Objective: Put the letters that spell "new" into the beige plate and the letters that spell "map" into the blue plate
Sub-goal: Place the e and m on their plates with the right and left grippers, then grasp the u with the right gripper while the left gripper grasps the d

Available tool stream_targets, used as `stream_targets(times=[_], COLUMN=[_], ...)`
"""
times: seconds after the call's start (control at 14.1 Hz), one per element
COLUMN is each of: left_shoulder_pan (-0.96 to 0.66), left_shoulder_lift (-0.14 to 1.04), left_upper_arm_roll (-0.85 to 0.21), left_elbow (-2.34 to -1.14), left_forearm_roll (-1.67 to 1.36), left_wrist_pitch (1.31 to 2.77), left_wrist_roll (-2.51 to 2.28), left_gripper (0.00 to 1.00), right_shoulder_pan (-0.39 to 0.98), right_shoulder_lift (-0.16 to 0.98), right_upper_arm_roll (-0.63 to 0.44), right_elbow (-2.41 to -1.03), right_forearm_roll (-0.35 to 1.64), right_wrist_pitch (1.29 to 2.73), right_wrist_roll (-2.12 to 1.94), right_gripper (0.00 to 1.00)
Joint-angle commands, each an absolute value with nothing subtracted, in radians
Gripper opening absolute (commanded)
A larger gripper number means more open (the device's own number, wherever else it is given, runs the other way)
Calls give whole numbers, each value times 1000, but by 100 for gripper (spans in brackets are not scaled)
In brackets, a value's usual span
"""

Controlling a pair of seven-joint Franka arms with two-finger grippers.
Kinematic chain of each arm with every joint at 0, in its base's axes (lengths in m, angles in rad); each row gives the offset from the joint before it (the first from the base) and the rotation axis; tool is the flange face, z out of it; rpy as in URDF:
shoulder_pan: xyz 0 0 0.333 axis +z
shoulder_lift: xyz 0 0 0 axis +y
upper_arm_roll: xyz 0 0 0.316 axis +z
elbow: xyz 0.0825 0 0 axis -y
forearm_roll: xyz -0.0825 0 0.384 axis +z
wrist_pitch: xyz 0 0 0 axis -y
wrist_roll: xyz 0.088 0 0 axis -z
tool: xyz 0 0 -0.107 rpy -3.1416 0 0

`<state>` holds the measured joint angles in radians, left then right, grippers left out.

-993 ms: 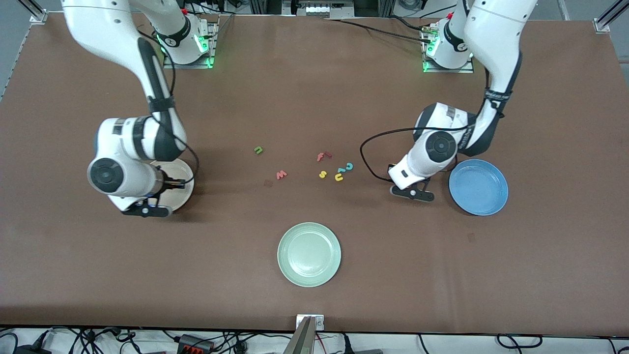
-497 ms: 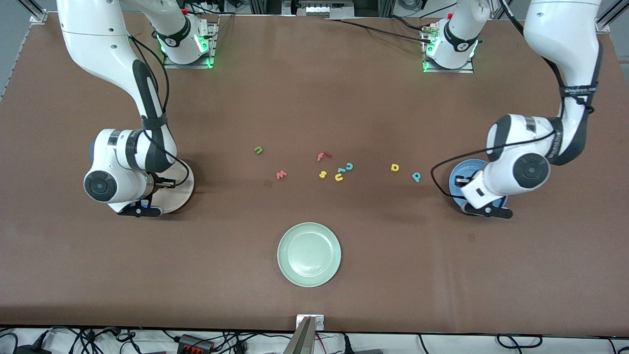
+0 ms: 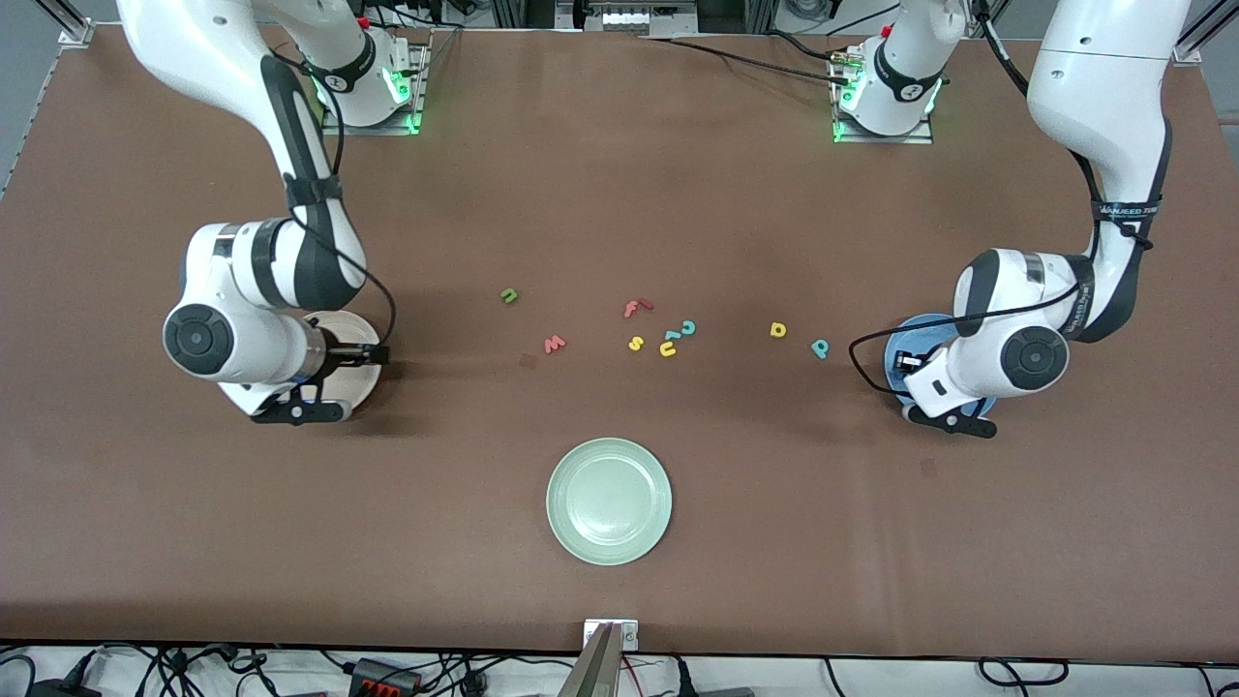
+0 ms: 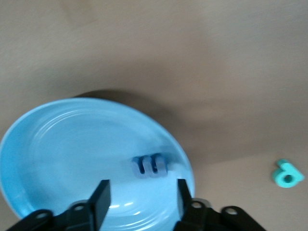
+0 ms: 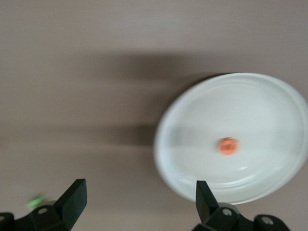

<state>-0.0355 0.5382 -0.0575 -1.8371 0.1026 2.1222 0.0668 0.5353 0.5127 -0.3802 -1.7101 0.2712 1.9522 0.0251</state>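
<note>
Blue "m" [image 4: 149, 166] in blue plate [image 4: 38, 144]; orange blur [image 5: 227, 145], likely "e", in beige plate [image 5: 269, 96].

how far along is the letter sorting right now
Done: the orange "e" lies in the beige plate and the blue "m" in the blue plate. In hand: nothing; the left claw and right claw hang open over their plates. Left: the green "n", pinkish-red "w", yellow "a" and teal "p" lie on the table.

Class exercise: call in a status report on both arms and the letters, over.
Left gripper open over blue plate, blue "m" in it. Right gripper open over beige plate, orange "e" in it. Four task letters left on table; nothing blocking.
</note>
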Motion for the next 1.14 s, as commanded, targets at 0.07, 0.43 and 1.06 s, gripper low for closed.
stream_targets(times=[0.07,0.43,1.06], left_shoulder_pan=[-34,-37,-23], left_shoulder_lift=[489,521,503], left_upper_arm_roll=[-165,-252,-271], left_elbow=[-1830,-1877,-2085], left_forearm_roll=[106,104,106], left_wrist_pitch=[2068,2089,2413], left_wrist_roll=[16,-568,-663], left_gripper=[100,100,75], right_shoulder_pan=[633,807,986], right_shoulder_lift=[496,477,472], right_upper_arm_roll=[-382,-382,-385], right_elbow=[-1762,-1905,-2022], right_forearm_roll=[319,321,311], right_wrist_pitch=[1980,2173,2255], right_wrist_roll=[105,304,-40], right_gripper=[100,100,100])
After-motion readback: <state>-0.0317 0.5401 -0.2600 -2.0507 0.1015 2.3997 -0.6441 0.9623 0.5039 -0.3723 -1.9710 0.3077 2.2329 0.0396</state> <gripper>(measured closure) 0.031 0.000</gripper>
